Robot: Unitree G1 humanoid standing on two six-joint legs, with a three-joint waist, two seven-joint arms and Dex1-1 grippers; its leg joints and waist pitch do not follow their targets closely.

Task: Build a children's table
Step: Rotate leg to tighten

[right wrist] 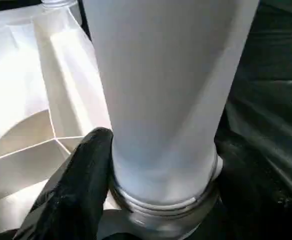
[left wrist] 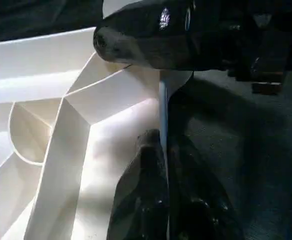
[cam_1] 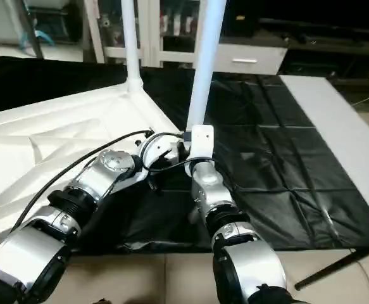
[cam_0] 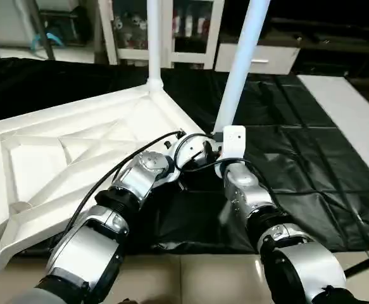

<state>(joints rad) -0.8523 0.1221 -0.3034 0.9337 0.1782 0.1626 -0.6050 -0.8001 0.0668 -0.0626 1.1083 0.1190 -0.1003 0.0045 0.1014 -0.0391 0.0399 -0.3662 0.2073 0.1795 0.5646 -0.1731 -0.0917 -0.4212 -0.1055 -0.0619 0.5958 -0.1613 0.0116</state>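
Right gripper (right wrist: 151, 200) clamped on leg (cam_0: 241, 69) base, left gripper (left wrist: 161, 125) pinching tabletop (cam_0: 64, 152) edge, black cover (cam_0: 298, 158) open rightward

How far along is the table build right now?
One leg already stands in the far corner of the upside-down tabletop. The right gripper holds a second leg at the near corner socket, threads still exposed. Other corner sockets still look empty.

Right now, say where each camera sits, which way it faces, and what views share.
Left eye: head, looking down over both silver forearms at the upturned tabletop.
Right eye: same scene, slightly shifted; tilted leg.
Left wrist: along left gripper clamping the tabletop's edge.
Right wrist: along right gripper at the leg's threaded base.
All share the tabletop.
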